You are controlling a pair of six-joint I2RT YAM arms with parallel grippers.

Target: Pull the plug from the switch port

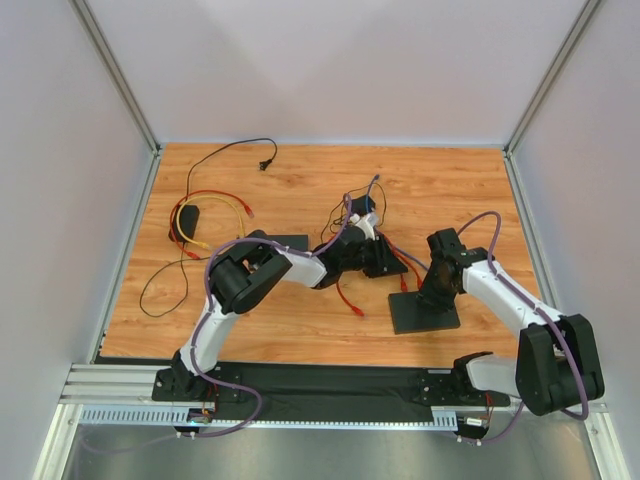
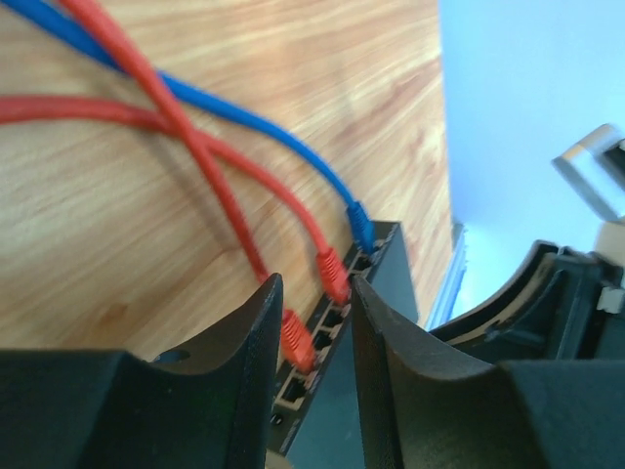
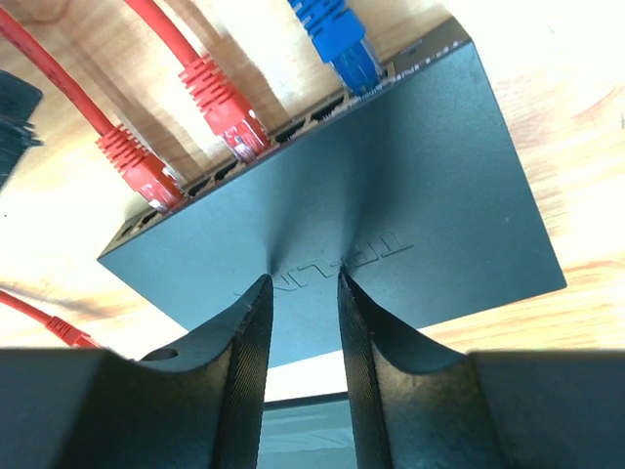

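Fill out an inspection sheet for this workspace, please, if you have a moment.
Surface: wooden table.
Job's things: black switch; outer red plug, inner red plug and blue plug seated in its ports.
Clutter: small black box at far left.
Grippers: left hand open, just short of the outer red plug; right hand open above the switch top.
Cables: yellow, red and black cables tangled by the box; loose red cable beside the left arm.
Surroundings: white walls.

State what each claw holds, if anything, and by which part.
Nothing is clamped. The left claw stands open just short of a red plastic plug in the black box-shaped network switch; the right claw stands open over its top.
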